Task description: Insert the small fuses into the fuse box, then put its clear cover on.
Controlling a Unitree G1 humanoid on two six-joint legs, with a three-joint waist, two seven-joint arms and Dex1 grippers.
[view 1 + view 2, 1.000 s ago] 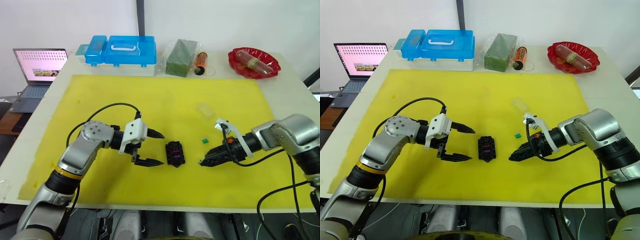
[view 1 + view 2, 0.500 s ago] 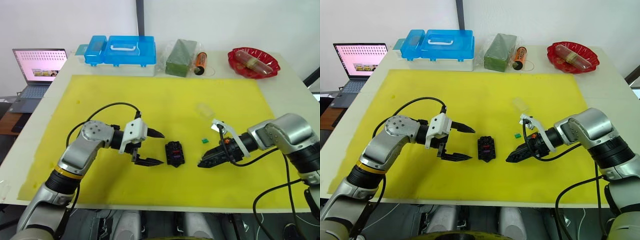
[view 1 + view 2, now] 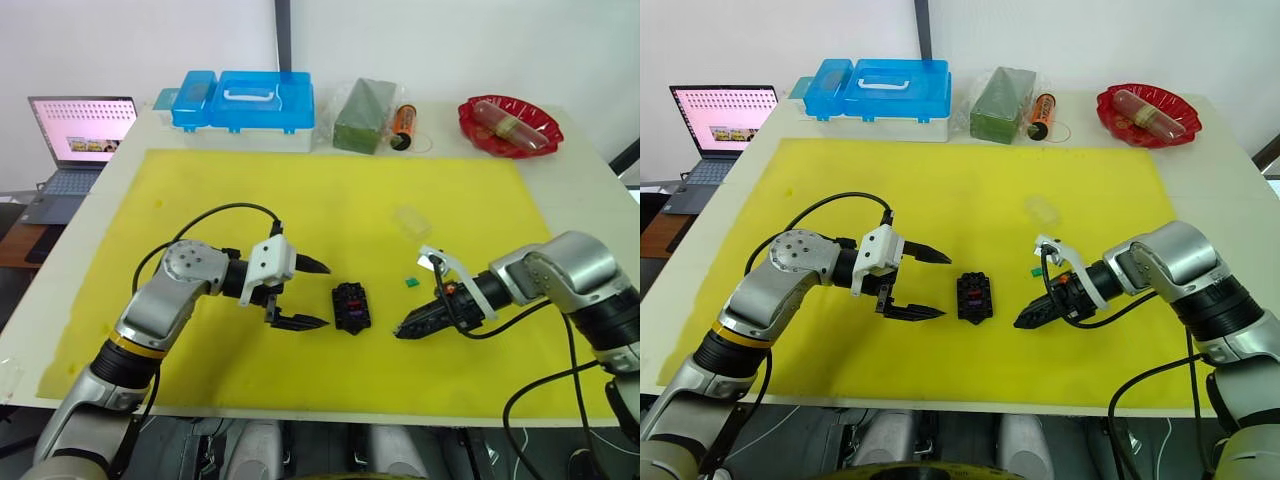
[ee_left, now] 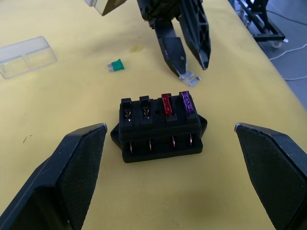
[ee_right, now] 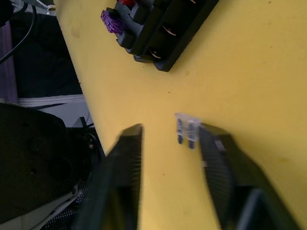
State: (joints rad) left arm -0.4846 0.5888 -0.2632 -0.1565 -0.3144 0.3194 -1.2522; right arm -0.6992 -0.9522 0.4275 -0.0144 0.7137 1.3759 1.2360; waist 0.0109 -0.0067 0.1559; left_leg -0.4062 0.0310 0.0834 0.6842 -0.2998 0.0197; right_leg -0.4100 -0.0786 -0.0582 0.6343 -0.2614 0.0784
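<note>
I see a white wall behind my pale table; a yellow mat covers it; a laptop sits beside.

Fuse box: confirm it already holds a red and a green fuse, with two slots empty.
Not quite. The fuse box holds a red fuse and a purple fuse, as the left wrist view shows; the green fuse lies loose on the mat. Two slots are indeed empty.

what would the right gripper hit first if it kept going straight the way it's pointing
Most likely the clear fuse lying on the yellow mat between the right gripper's open fingers; beyond it, the fuse box. Depth is hard to judge.
</note>
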